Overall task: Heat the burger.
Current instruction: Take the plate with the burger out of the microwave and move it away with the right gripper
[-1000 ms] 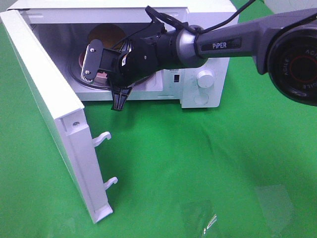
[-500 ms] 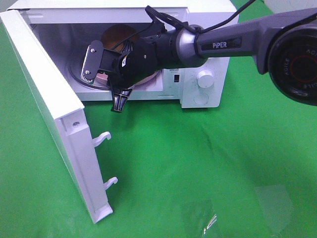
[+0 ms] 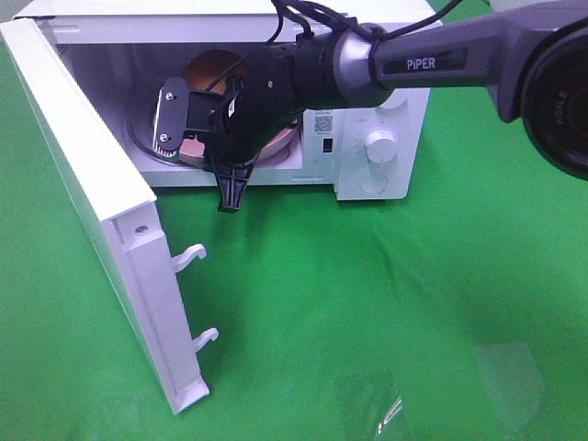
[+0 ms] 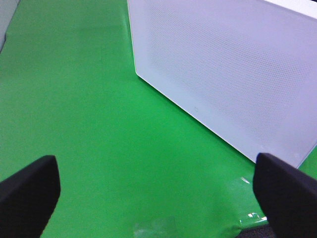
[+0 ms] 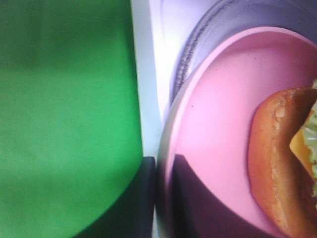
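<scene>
A white microwave (image 3: 367,110) stands at the upper left of the frame on a green cloth (image 3: 386,303), its door (image 3: 92,193) swung wide toward the camera. At centre, the right gripper (image 3: 197,138) reaches into the cavity, fingers pinching the rim of a pink plate (image 5: 218,124). The burger (image 5: 282,163) sits on that plate, over the glass turntable (image 3: 142,138). Outside the high view, the left gripper (image 4: 158,186) hangs above the cloth, fingers spread wide.

microwave (image 3: 386,101): white, door (image 3: 101,197) swung wide open | pink plate (image 5: 218,124): on glass turntable (image 3: 142,133) | green cloth (image 3: 367,303): underneath
</scene>
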